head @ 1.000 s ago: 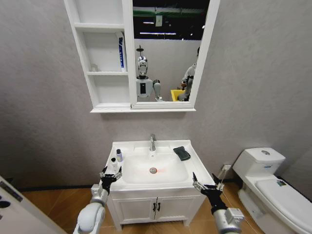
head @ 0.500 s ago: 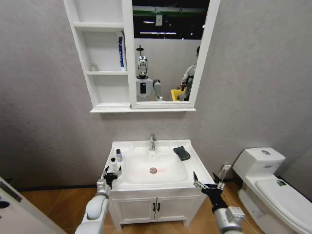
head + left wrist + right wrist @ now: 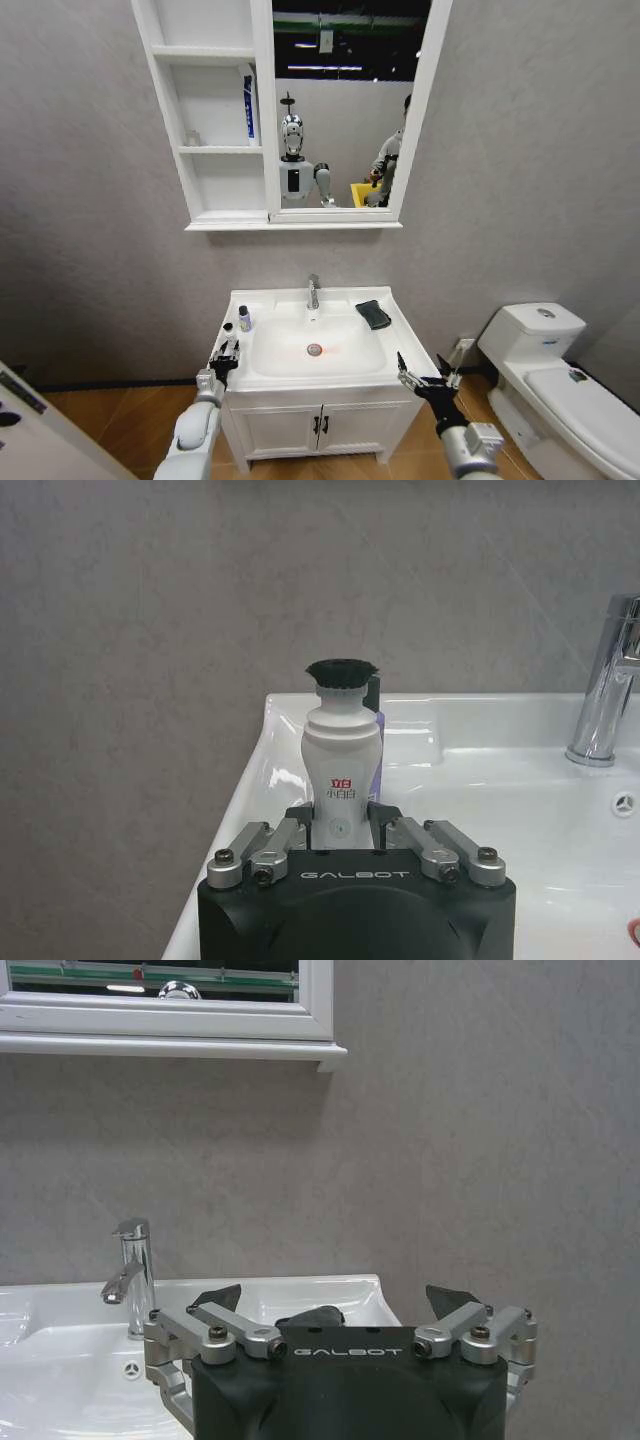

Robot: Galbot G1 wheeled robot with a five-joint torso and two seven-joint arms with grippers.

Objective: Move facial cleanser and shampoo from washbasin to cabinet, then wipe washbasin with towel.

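On the washbasin's (image 3: 330, 372) left ledge, the left pincer (image 3: 343, 832) is closed on the body of a small white bottle with a black cap (image 3: 341, 762), gripping it low so it stays upright and can be lifted straight off the ceramic. A second, bluish bottle (image 3: 244, 319) stands just behind it toward the wall, mostly hidden in the left wrist view. Both bottles are bound for the cabinet's (image 3: 213, 120) open shelves above, where a blue-and-white tube (image 3: 249, 105) already stands. The dark towel (image 3: 373, 314) lies on the right ledge beside the tap (image 3: 313, 292), left for the wiping step. The right pincer (image 3: 427, 381) hovers wide open off the basin's front right corner, holding nothing. Compared with a second ago, the left pincer has moved in from the front edge and closed round the white bottle; the right has barely shifted.
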